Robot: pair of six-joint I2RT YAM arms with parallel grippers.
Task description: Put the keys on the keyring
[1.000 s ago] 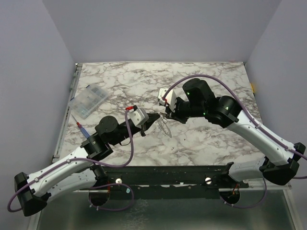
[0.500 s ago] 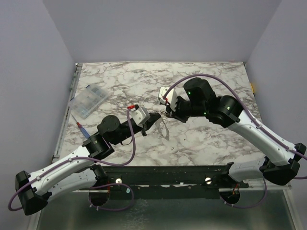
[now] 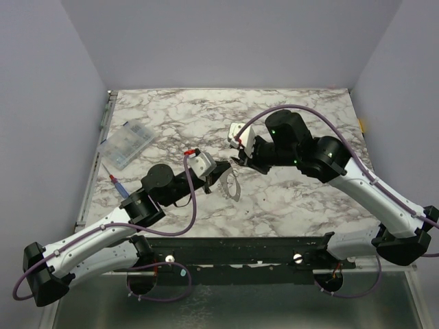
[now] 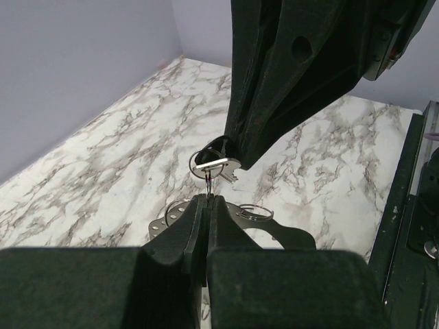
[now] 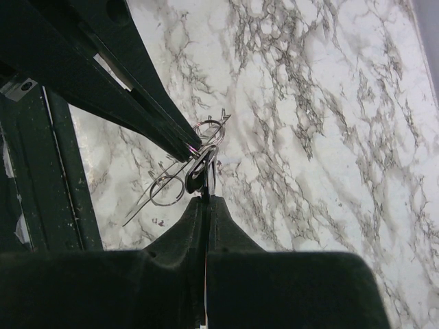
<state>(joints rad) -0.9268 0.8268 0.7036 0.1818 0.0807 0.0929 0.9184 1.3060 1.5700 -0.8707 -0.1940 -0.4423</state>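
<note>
Here, above the table (image 3: 288, 199), the two grippers met tip to tip; the left gripper (image 4: 207, 200) was clenched on the keyring (image 3: 232, 185), which hung just below; the right gripper (image 5: 206, 200) pinched the key (image 5: 195, 177), held right at the ring.

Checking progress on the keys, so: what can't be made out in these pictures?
- Top view: keyring tiny; whether anything is threaded on it is unclear.
- Left wrist view: right gripper covers part of the key.
- Right wrist view: left gripper hides what it pinches.
</note>
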